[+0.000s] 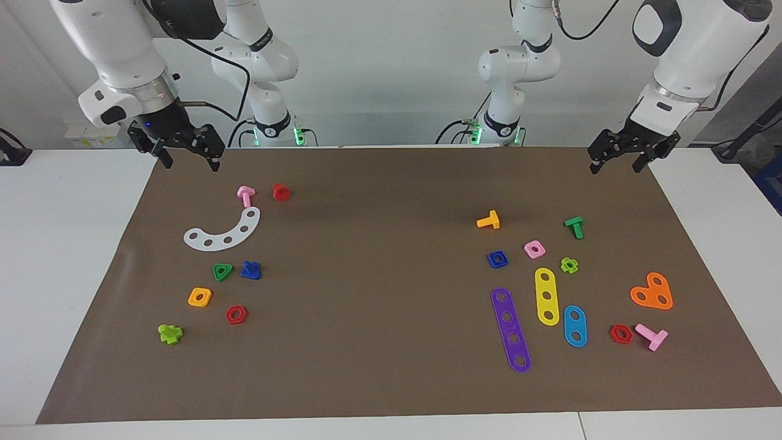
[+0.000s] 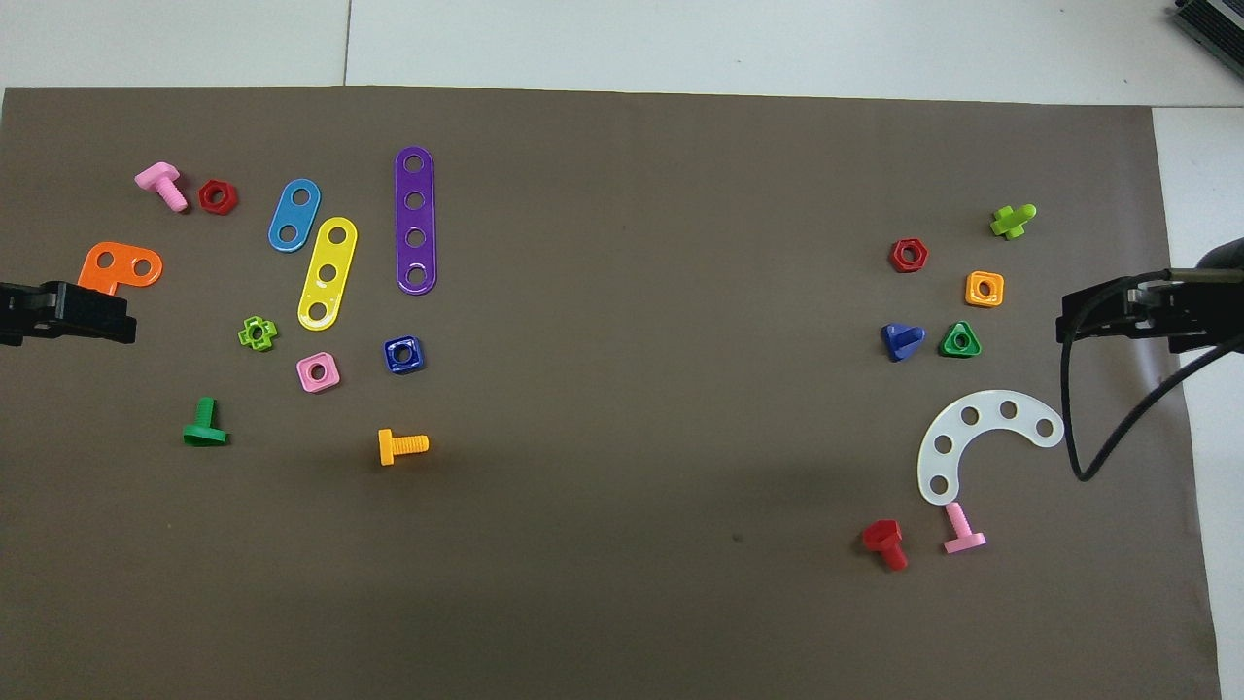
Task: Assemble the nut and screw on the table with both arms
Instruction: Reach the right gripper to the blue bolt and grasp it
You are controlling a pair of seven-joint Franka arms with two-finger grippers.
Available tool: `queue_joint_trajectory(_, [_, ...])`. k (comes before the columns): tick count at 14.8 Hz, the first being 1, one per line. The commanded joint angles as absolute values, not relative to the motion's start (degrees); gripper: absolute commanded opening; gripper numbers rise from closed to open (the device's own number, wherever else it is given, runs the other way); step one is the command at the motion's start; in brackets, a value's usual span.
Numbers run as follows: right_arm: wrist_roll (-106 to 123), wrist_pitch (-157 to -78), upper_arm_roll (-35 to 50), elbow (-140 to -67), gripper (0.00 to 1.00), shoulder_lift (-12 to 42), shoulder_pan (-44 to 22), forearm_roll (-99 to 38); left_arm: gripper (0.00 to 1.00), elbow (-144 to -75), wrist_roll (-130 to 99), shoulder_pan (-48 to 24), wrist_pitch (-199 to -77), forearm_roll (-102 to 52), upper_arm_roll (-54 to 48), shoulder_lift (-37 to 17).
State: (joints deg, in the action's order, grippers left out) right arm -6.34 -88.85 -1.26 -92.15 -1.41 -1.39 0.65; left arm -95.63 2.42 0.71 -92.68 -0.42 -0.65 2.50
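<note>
Left gripper (image 1: 633,154): raised, jaws apart, empty, over the middle of its own end of the sheet.
Right gripper (image 1: 181,146): raised, jaws apart, empty, over the middle of its own end of the sheet.
Nut (image 1: 497,259): flat on the sheet (image 1: 379,293), beside the pink nut (image 1: 534,249).
Screw (image 1: 250,269): lying beside the green nut (image 1: 222,271), toward the right arm's end, well apart from the nut.

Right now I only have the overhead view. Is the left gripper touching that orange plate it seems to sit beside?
Observer: No. The left gripper hangs in the air with its jaws open, over the sheet about midway between its front and back edges, well apart from the orange plate.
Operator: And the right gripper, is it down on anything?
Observer: No. The right gripper is raised too, open and holding nothing, over the middle of its own end of the sheet.
</note>
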Motion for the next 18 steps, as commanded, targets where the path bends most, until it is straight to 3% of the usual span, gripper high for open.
queue_joint_trajectory(1, [-8.00,-90.00,-0.97,-93.78,1.00,-2.64,-1.23,0.00,1.00,-97.21,3.25,1.05,-92.99,-0.62,-0.70,4.04])
queue_joint_trajectory(10, [-6.51,-90.17,-0.97,-94.04,1.00,-2.81,-0.88,-0.09,1.00,-97.21,3.25,1.05,-92.99,-0.62,-0.70,4.04])
queue_joint_trajectory(12, [-4.15,-95.94,-0.88,-96.58,1.00,-2.99,-1.32,-0.09,1.00,-97.21,3.25,1.05,-92.99,-0.62,-0.70,4.04])
queue_joint_trajectory(14, [-2.46,-103.67,-0.88,-104.20,1.00,-4.56,-1.93,-0.70,1.00,-97.21,3.25,1.05,-92.99,-0.62,-0.70,4.04])
queue_joint_trajectory(18, [0.69,-111.34,-0.88,-108.19,1.00,1.39,-2.90,-1.41,1.00,-97.21,3.25,1.05,-92.99,-0.62,-0.70,4.04])
